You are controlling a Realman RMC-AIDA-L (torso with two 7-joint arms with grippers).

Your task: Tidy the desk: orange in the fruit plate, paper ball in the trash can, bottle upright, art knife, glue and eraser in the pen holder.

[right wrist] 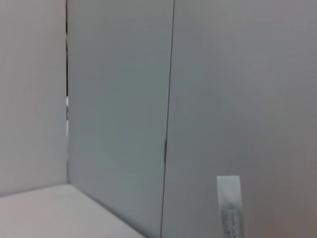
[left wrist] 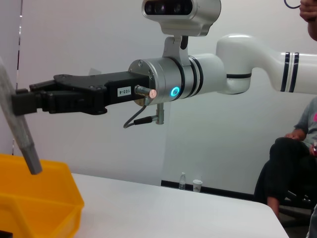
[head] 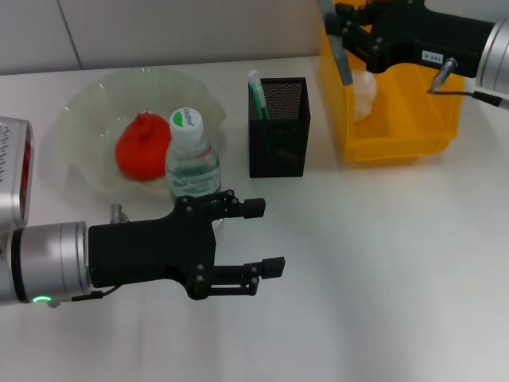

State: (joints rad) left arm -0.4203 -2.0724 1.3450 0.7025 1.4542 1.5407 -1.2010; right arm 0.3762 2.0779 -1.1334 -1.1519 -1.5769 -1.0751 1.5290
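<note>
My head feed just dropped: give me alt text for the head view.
The right gripper holds a grey stick-like item over the trash can, where the paper ball lies. The left gripper, open, hovers by the upright bottle; the orange sits in the fruit plate.

Paper ball [head: 363, 94] half hidden behind trash can [head: 398, 131] wall.

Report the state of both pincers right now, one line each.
Left pincer: open, holding nothing, just in front of the upright bottle.
Right pincer: shut on a grey stick-like item over the trash can.
</note>
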